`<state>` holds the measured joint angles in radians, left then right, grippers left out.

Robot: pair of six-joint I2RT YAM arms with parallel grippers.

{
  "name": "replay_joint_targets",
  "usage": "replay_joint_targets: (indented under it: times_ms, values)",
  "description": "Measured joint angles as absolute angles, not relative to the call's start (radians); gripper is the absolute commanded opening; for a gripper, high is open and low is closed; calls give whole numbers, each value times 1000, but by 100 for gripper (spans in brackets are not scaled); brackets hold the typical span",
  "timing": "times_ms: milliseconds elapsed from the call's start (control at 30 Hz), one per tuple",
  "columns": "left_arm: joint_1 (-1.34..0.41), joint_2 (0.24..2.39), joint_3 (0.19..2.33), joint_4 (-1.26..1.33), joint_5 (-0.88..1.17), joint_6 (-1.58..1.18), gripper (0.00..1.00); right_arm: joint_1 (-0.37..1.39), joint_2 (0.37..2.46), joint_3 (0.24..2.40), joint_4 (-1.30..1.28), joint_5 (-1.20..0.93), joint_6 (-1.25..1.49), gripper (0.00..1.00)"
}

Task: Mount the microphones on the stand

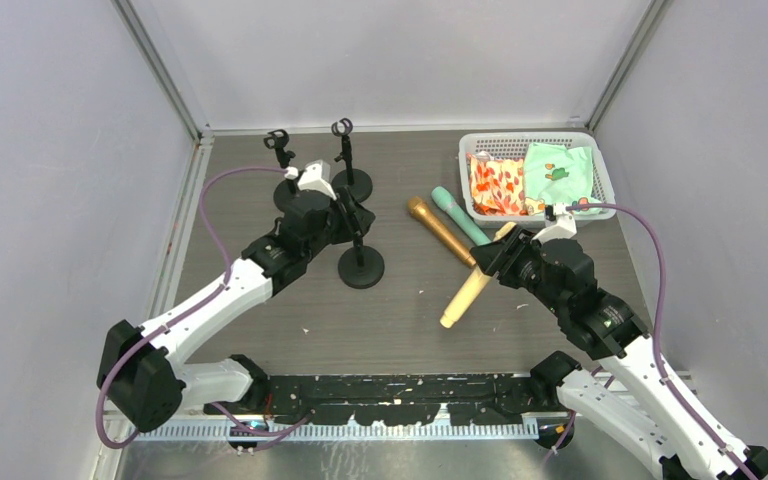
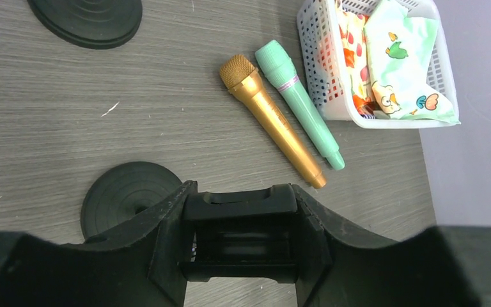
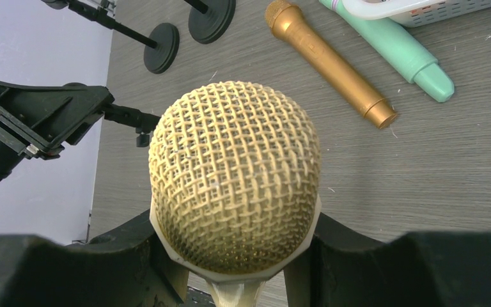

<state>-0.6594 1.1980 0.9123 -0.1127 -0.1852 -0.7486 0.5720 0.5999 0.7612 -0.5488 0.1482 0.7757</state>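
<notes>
My right gripper (image 1: 498, 256) (image 3: 235, 233) is shut on the cream-yellow microphone (image 1: 465, 293) just under its mesh head (image 3: 233, 169), and the handle slants down toward the near edge. The golden-brown microphone (image 1: 440, 231) (image 2: 272, 121) and the mint-green microphone (image 1: 459, 214) (image 2: 300, 105) lie side by side on the table next to the basket. My left gripper (image 1: 352, 216) (image 2: 243, 214) is shut on the black clip (image 2: 243, 203) at the top of the nearest stand, whose round base (image 1: 362, 268) (image 2: 124, 197) rests on the table.
Two more black stands (image 1: 282, 152) (image 1: 343, 132) rise at the back left, their bases (image 1: 352, 184) close behind my left gripper. A white basket (image 1: 600, 172) (image 2: 313, 77) with patterned cloths sits at the back right. Walls close in both sides.
</notes>
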Motion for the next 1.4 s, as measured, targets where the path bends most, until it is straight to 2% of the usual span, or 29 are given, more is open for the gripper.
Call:
replay_joint_targets:
  times_ms: [233, 367, 533, 833, 1167, 1300, 1400]
  values:
    - [-634, 1198, 913, -113, -136, -717, 80, 572, 600, 761, -549, 149, 773, 11]
    - [-626, 1198, 932, -138, -130, -693, 90, 572, 604, 772, -551, 157, 770, 10]
    - [-616, 1177, 999, -188, -130, -642, 92, 572, 625, 807, -546, 187, 768, 6]
    - [-614, 1021, 1093, -267, -80, -502, 92, 572, 694, 868, -467, 241, 771, 7]
    - [-613, 908, 1100, -277, 107, -390, 91, 572, 846, 941, -217, 213, 789, 1]
    - [-613, 906, 1090, -288, 109, -377, 91, 597, 904, 956, -67, 219, 785, 1]
    - [-613, 885, 1046, -282, 77, -377, 92, 679, 928, 955, 28, 286, 746, 1]
